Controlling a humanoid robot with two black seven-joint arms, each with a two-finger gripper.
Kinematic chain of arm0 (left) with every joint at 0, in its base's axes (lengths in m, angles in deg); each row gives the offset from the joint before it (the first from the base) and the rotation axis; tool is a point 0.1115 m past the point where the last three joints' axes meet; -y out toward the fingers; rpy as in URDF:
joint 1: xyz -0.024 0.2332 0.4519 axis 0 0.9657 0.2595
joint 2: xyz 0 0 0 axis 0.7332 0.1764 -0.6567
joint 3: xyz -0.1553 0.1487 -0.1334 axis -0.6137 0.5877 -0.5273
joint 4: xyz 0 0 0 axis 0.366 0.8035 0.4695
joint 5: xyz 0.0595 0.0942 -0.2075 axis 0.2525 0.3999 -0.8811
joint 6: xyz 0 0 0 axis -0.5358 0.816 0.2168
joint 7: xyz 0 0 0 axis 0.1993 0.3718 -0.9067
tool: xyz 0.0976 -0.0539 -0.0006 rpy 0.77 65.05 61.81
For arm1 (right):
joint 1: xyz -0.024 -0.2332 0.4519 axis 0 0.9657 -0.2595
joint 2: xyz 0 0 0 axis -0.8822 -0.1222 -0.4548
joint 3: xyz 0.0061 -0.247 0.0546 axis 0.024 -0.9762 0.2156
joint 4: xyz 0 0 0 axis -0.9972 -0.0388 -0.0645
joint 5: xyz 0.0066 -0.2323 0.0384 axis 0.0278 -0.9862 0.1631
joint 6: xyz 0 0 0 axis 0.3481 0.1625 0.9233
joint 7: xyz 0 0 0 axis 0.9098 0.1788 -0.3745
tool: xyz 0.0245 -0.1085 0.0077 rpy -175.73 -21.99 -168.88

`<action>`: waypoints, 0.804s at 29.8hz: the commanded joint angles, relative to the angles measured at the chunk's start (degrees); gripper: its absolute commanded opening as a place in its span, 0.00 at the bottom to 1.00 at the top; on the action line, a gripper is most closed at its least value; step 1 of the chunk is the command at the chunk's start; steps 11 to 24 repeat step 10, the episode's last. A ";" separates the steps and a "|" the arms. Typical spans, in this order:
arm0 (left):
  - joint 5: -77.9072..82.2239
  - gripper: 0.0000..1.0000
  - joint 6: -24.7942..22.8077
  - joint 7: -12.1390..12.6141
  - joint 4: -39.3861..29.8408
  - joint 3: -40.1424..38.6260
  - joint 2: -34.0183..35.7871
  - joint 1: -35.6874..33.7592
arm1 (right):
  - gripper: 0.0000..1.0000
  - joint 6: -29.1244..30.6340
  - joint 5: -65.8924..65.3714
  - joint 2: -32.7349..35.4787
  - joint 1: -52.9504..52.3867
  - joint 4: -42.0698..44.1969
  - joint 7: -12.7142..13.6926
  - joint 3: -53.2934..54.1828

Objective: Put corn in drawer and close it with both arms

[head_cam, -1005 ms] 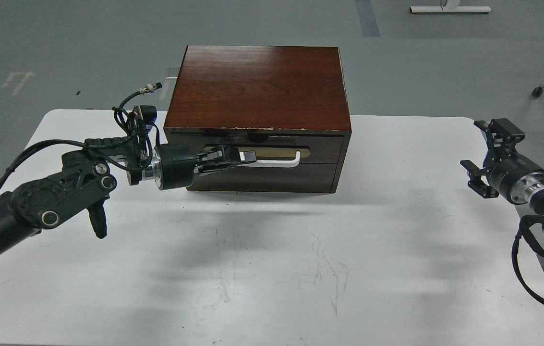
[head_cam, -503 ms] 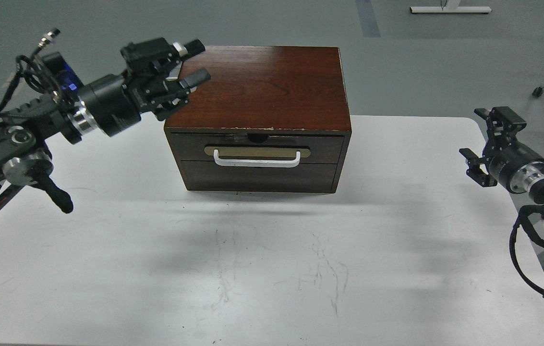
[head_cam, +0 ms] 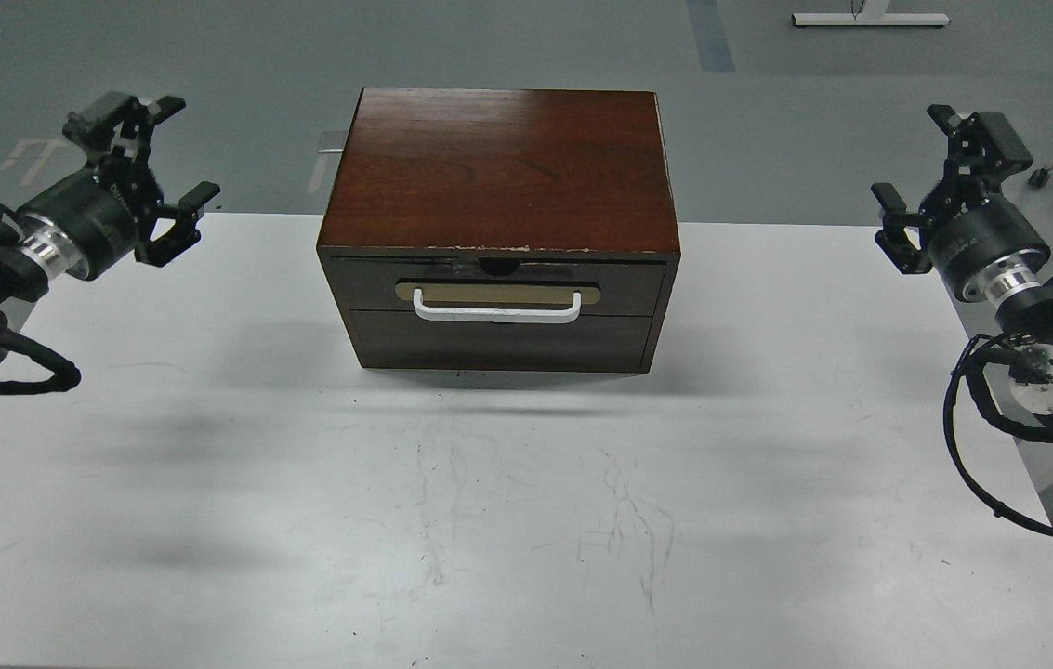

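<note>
Nearest lies the white scratched table top (head_cam: 507,520), bare in front. Further back, in its middle, stands the dark-brown wooden box (head_cam: 498,167). Its shallow upper drawer (head_cam: 619,283), with the white bar handle (head_cam: 495,310) on a tan oval plate, sits flush in the front, closed. The yellow corn cob is not visible in this view.

At the left edge the black two-finger left gripper (head_cam: 159,149) hangs in the air, well apart from the box, its jaws spread wide and holding nothing. At the right edge the right gripper (head_cam: 926,153) is likewise raised, jaws released and empty.
</note>
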 commanded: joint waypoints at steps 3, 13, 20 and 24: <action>-2.85 0.98 -0.01 1.20 3.79 -0.20 -2.59 2.08 | 1.00 4.90 -0.06 -3.06 -0.25 0.63 0.71 0.16; -5.84 0.98 -0.01 0.85 3.18 -0.46 -2.32 1.99 | 1.00 4.63 -0.06 -3.33 -0.08 0.90 0.63 -1.42; -5.84 0.98 -0.01 0.85 3.18 -0.46 -2.32 1.99 | 1.00 4.63 -0.06 -3.33 -0.08 0.90 0.63 -1.42; -5.84 0.98 -0.01 0.85 3.18 -0.46 -2.32 1.99 | 1.00 4.63 -0.06 -3.33 -0.08 0.90 0.63 -1.42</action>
